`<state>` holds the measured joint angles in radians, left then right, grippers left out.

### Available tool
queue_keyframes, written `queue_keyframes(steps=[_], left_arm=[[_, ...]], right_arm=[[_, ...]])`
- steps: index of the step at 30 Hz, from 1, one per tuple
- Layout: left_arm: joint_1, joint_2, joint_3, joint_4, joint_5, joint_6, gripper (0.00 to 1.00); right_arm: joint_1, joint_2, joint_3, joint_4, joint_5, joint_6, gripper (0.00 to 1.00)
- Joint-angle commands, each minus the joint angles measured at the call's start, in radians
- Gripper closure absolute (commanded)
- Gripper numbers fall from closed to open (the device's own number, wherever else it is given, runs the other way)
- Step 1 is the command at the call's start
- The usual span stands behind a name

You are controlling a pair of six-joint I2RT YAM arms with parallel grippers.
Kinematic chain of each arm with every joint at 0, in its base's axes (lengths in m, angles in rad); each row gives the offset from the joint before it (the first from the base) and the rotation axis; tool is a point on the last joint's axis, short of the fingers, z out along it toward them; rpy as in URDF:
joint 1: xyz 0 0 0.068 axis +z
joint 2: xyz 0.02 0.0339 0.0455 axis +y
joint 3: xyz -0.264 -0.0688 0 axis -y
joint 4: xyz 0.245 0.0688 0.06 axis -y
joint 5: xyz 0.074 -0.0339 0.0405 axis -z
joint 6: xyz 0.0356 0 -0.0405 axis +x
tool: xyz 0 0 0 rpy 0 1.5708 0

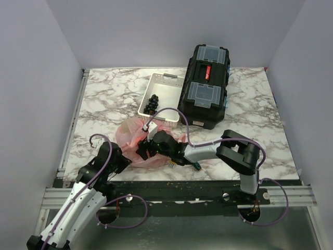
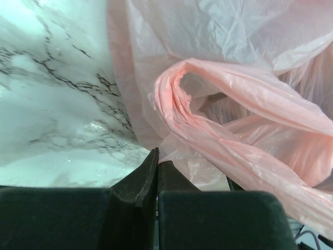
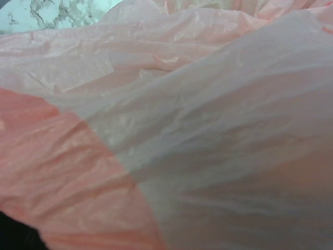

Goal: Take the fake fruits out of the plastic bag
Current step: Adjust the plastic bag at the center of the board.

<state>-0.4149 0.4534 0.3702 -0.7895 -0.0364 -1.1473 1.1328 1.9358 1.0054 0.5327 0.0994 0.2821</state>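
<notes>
The pink-red plastic bag (image 1: pixel 136 136) lies crumpled on the marble table, in front of the white tray. My left gripper (image 1: pixel 123 159) is at the bag's near-left edge. In the left wrist view its fingertips (image 2: pixel 154 159) are pressed together, with the bag's thin edge (image 2: pixel 218 114) at their tips. My right gripper (image 1: pixel 142 152) reaches into the bag from the right, and its fingers are buried in the plastic. The right wrist view shows mostly bag film (image 3: pixel 171 130) across the lens. The fake grapes are in the tray.
A white tray (image 1: pixel 169 83) at the back holds a cluster of small black grapes (image 1: pixel 152 103). A black toolbox (image 1: pixel 205 86) stands to its right. Grey walls enclose the table on three sides.
</notes>
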Motion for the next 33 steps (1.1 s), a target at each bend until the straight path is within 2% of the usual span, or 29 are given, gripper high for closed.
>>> queue_keyframes(steps=[1,5,10,15,17,19,21,24,26,31,33], left_arm=[[-0.005,-0.083,0.031,-0.108,-0.146,-0.075,1.0],[-0.005,-0.125,0.026,-0.108,-0.144,-0.08,1.0],[-0.005,-0.163,0.017,-0.108,-0.111,-0.058,1.0],[-0.005,-0.197,0.017,-0.025,0.011,0.039,0.99],[-0.005,-0.207,0.03,0.017,0.035,0.064,0.71],[-0.005,-0.207,0.044,0.035,0.035,0.07,0.51],[-0.004,-0.196,0.05,0.065,0.033,0.086,0.34],[-0.004,-0.149,0.051,0.138,0.059,0.125,0.17],[-0.004,-0.1,0.067,0.165,0.062,0.142,0.11],[-0.003,0.005,0.101,0.187,0.046,0.165,0.1],[-0.002,0.031,0.108,0.164,-0.036,0.159,0.13]], right_arm=[[0.0,-0.003,-0.024,0.038,-0.011,0.014,0.27],[-0.005,-0.023,-0.057,0.11,-0.053,0.03,0.16],[-0.035,-0.11,-0.136,0.205,-0.089,0.095,0.1],[-0.065,-0.138,-0.145,0.204,-0.141,0.133,0.12],[-0.068,-0.113,-0.127,0.214,-0.209,0.137,0.19],[-0.068,-0.086,-0.1,0.203,-0.243,0.15,0.26],[-0.068,-0.076,-0.093,0.196,-0.225,0.159,0.33],[-0.068,-0.075,-0.081,0.165,-0.208,0.144,0.43],[-0.068,-0.072,-0.075,0.165,-0.24,0.132,0.47],[-0.064,0.007,-0.025,0.205,-0.438,0.167,0.48],[-0.058,0.047,-0.018,0.239,-0.476,0.203,0.52]])
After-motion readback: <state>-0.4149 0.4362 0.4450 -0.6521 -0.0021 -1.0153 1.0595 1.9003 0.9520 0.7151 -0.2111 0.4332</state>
